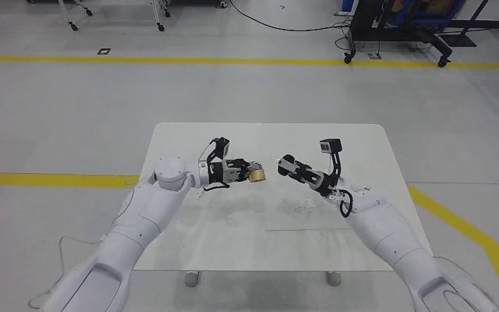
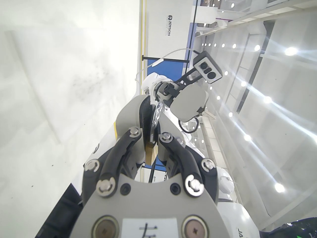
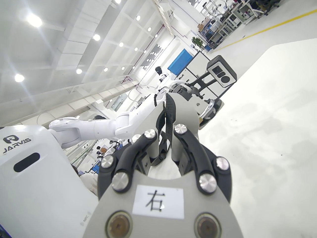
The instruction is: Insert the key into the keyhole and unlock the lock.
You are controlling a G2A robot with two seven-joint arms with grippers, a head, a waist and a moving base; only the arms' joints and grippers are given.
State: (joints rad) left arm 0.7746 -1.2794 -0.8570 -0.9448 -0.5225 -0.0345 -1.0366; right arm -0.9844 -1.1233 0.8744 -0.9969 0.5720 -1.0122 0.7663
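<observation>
We see left gripper [image 1: 248,172] clamped on the brass lock [image 1: 257,175] over the table [image 1: 257,234] middle, right gripper [image 1: 284,163] near, tip facing it, pinched narrow, can't tell on what.

The left pincer [image 2: 152,125], which in the top view is at 9 o'clock of the right one, has a grey base plate. On this plate sits a white label [image 2: 149,227] with one black character, and the picture edge cuts the lower part of the character. The base plate of the right pincer [image 3: 168,111] carries a similar white label [image 3: 158,200], also with one black character, and this one is seen whole. Far behind the left pincer stands a white panel [image 2: 168,20] that shows a small dark logo and one short word in capital letters.
</observation>
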